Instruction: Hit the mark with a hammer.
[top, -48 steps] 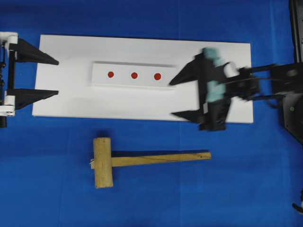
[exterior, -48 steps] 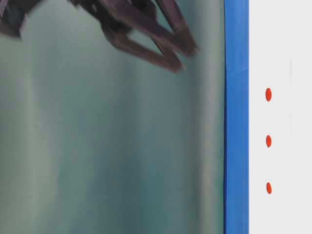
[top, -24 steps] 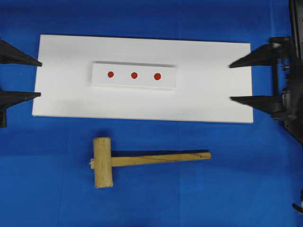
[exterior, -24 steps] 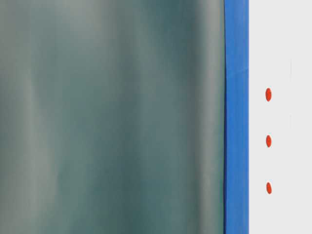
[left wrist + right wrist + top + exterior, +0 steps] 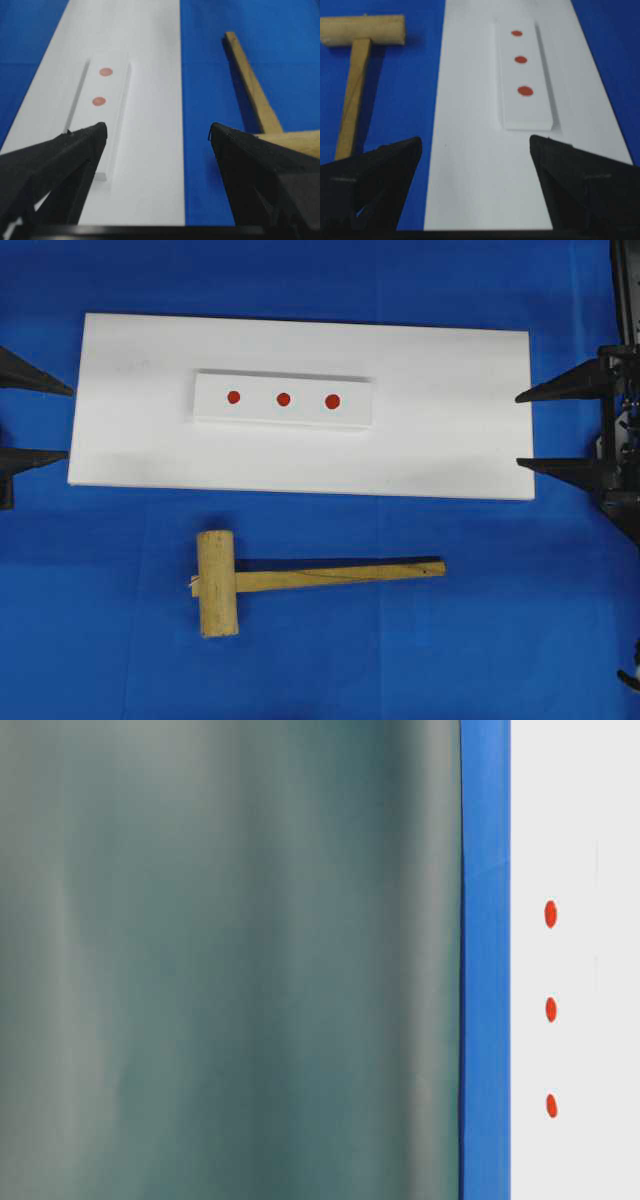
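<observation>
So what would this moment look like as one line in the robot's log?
left gripper: open, empty | right gripper: open, empty | hammer: on blue cloth, untouched | mark: not hit

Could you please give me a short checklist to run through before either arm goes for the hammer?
1. Hammer within view and free of obstruction, lying flat on the blue cloth below the white board: ok.
2. Handle exposed for gripping, pointing toward the right side: ok.
3. Left pincer open and empty: ok.
4. Right pincer open and empty: ok.
5. The mark, the middle red dot on the white strip, uncovered: ok.
6. Whether the strip is fixed to the board: cannot tell.
</observation>
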Robot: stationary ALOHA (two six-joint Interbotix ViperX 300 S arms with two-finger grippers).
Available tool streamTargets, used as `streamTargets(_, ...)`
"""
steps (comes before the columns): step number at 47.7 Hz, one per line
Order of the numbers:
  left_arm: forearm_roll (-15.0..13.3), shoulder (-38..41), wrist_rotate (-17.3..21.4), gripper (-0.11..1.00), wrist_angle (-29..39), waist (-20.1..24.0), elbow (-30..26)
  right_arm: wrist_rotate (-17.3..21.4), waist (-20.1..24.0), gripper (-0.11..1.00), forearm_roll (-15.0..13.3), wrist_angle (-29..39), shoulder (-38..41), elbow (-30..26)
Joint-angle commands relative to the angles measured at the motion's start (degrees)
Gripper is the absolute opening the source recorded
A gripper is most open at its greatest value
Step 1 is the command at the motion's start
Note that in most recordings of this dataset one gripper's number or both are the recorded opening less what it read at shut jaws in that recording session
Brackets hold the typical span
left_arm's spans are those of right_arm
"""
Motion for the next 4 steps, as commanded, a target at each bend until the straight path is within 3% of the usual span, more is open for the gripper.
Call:
streamTargets(1, 0.18, -0.18, 0.18, 0.82, -0.26, -0.09, -0.18, 0.09, -0.09, 0.83, 0.18, -2.72, 1.41, -0.09)
streamTargets(4, 0.18, -0.53, 0.18, 0.82, -0.26, -0.09, 0.0, 0.09, -0.09, 0.83, 0.26, -3.25, 2.2, 0.26)
